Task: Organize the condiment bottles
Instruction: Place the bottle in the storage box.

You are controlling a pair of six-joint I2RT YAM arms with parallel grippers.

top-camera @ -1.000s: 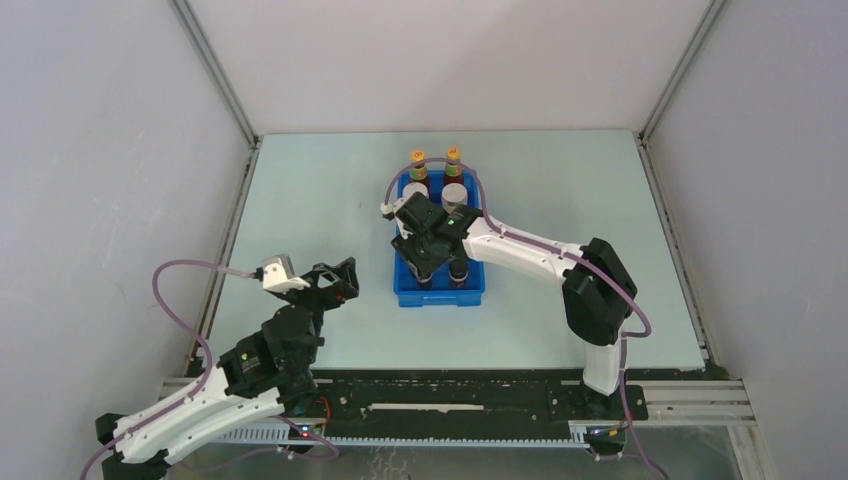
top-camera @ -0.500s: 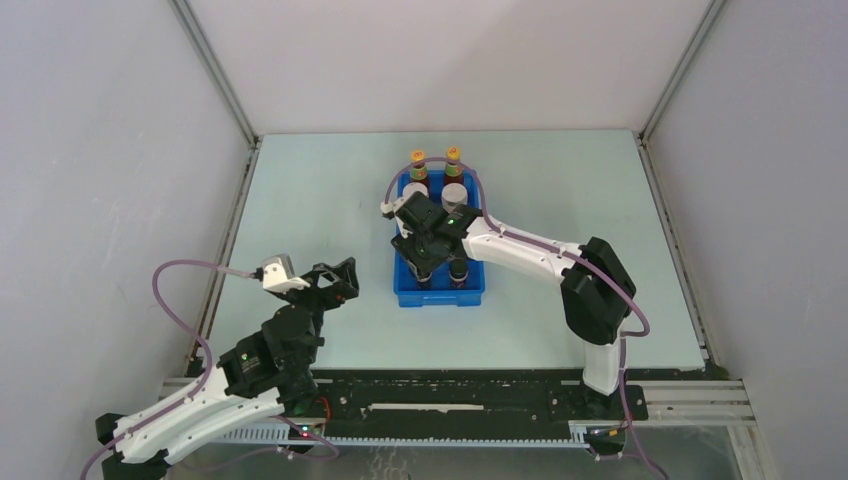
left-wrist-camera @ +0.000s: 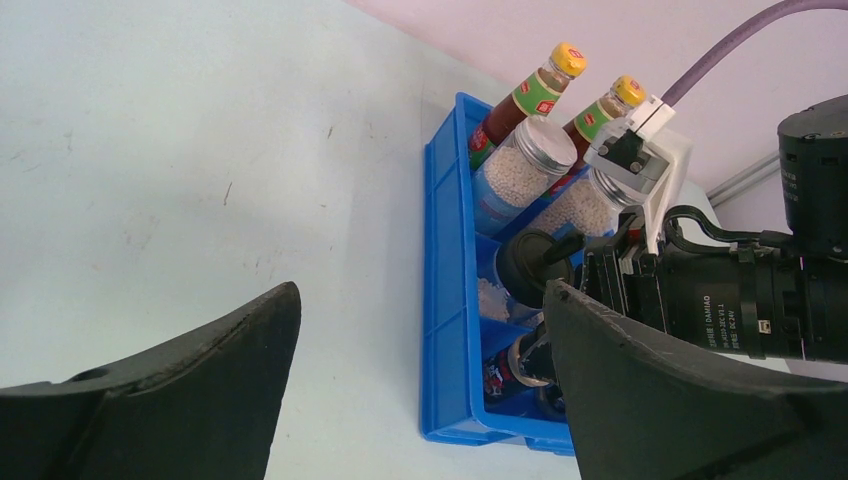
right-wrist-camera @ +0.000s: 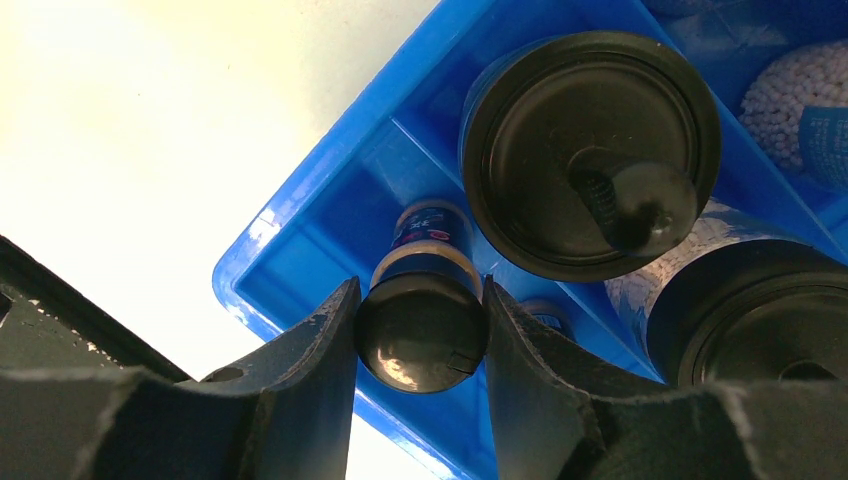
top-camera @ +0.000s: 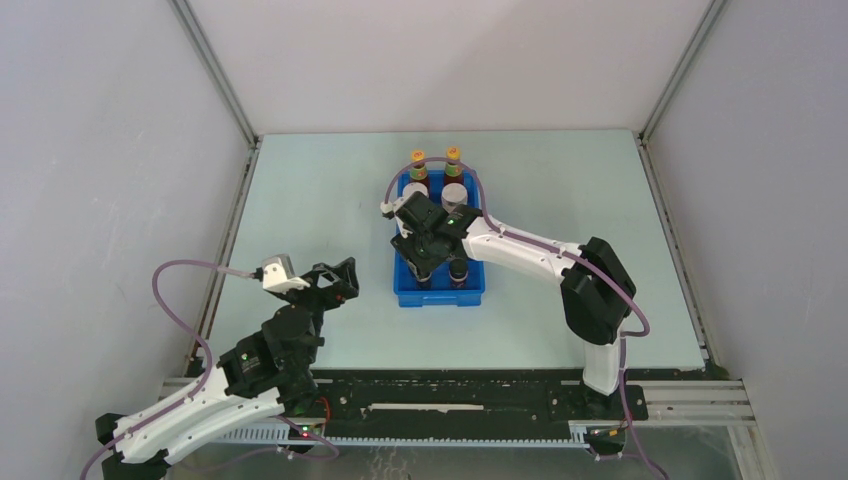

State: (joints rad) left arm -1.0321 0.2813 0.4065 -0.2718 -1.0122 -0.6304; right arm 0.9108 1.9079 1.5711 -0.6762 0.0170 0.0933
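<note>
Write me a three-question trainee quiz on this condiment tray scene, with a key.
1. Fill in: seen from the arm bases, the red sauce bottles stand at the ____ end of the blue tray.
2. The right gripper has its fingers on either side of: A) a red sauce bottle, B) a tiny black-capped jar, C) a grey-lidded jar.
3. True or false: the left gripper holds a bottle.

Key: 1 far; 2 B; 3 false, it is open and empty beside the tray.
</note>
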